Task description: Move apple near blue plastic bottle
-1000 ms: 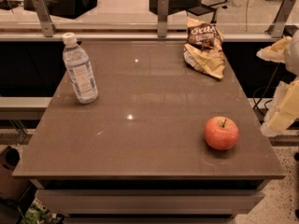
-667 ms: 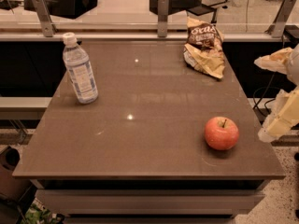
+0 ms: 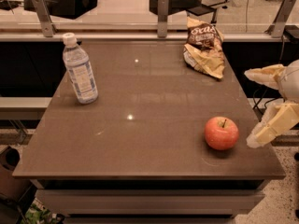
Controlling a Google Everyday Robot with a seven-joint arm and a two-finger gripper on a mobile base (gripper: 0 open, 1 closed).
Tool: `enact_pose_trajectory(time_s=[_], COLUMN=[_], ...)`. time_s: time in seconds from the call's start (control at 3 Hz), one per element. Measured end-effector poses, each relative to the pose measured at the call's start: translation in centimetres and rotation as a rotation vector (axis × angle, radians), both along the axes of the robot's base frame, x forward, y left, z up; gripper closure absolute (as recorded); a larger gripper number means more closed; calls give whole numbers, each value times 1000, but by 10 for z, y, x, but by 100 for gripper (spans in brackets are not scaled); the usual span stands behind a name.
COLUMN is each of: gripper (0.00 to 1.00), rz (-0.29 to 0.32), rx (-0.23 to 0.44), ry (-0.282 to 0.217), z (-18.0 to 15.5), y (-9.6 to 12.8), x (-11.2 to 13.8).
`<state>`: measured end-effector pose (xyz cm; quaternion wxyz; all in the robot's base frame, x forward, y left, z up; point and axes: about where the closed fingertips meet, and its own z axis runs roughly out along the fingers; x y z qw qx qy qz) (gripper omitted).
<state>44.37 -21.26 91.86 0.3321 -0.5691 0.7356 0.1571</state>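
Observation:
The red-orange apple (image 3: pixel 221 133) with a short dark stem sits on the brown table (image 3: pixel 140 125) near its front right corner. The blue plastic bottle (image 3: pixel 80 69), clear bluish with a white cap and pale label, stands upright at the table's left side, far from the apple. My gripper (image 3: pixel 254 107) is at the right edge of the view, just right of the apple and off the table's right edge. Its two pale fingers (image 3: pixel 273 125) are spread wide apart and hold nothing.
A crumpled brown and yellow chip bag (image 3: pixel 204 47) lies at the back right of the table. A rail with metal posts (image 3: pixel 162 13) runs behind the table. The floor drops away at the table's front and right edges.
My gripper has moved lower and a little left, toward the apple. The apple, bottle and chip bag have not moved.

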Motion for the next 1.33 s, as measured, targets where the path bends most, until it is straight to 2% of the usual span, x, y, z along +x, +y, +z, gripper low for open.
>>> enact_pose_trajectory(time_s=[0.67,1.33], gripper=[0,0], rz=[22,7], rx=[131,192], ry=[8,35], z=[-30,-56], y=[16,21], x=[7,-6])
